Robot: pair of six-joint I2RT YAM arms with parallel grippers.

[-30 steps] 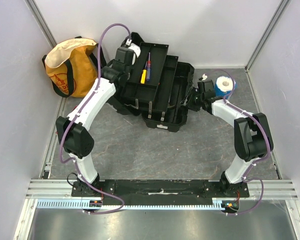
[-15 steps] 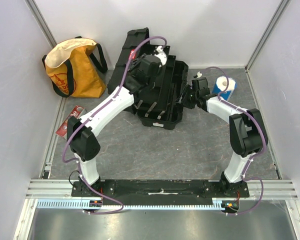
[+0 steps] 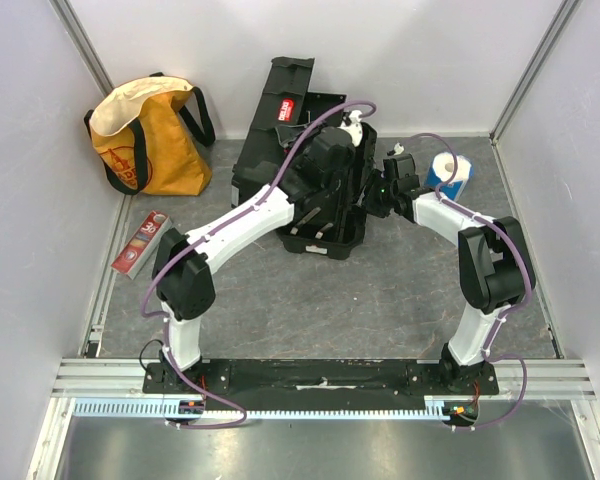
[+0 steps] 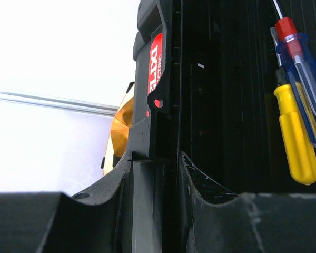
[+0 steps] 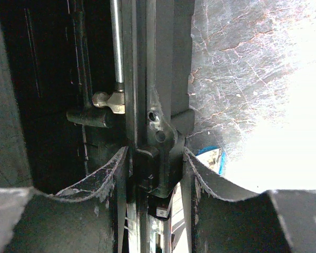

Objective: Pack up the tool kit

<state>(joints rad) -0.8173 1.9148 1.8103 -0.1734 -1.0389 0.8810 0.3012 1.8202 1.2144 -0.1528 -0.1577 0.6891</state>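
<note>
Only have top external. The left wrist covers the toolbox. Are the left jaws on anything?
Observer: Yes. The left wrist view shows the left gripper with its jaws closed on a black wall of the tool kit.
Operator: Any tools inside? Can't see past the arm.
Observer: Two. A yellow-handled screwdriver lies beside a blue-handled screwdriver with a red cap, against the black interior.
Operator: Right side gripping too?
Observer: The right wrist view shows the right gripper with its jaws clamped on the kit's side wall. A metal rod shows just inside it.
</note>
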